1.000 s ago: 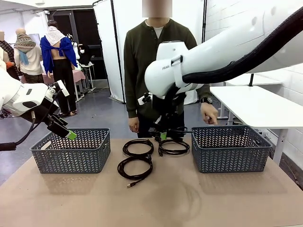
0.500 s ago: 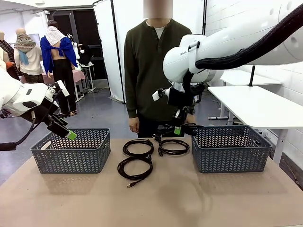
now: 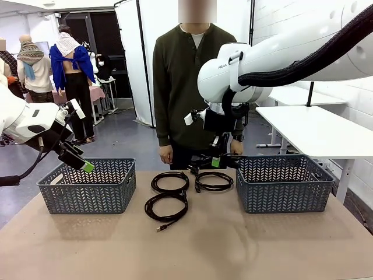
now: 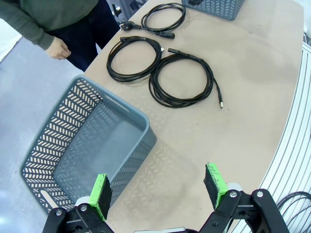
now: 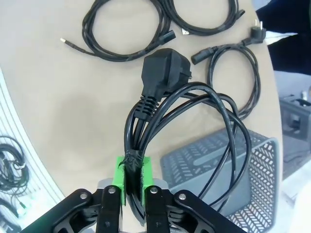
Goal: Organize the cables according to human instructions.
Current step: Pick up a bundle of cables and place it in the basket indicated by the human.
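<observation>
Right pincer [image 5: 133, 171] pinching one cable [image 5: 163, 77] above the surface's [image 3: 233, 245] far edge.
Held across its bunched loops, likely to keep it together for the basket [image 3: 285, 185]; left pincer [image 4: 158, 187] spread, empty.

A grey-blue plastic lattice basket [image 3: 87, 188] is sitting at the left of the tan, smooth counter [image 3: 204, 248], and a matching grey-blue lattice basket [image 3: 285, 191] is sitting well apart at its right. A white rectangular table [image 3: 320, 131] is standing behind the right one, and a white upright screen [image 3: 129, 58] is standing farther back.
</observation>
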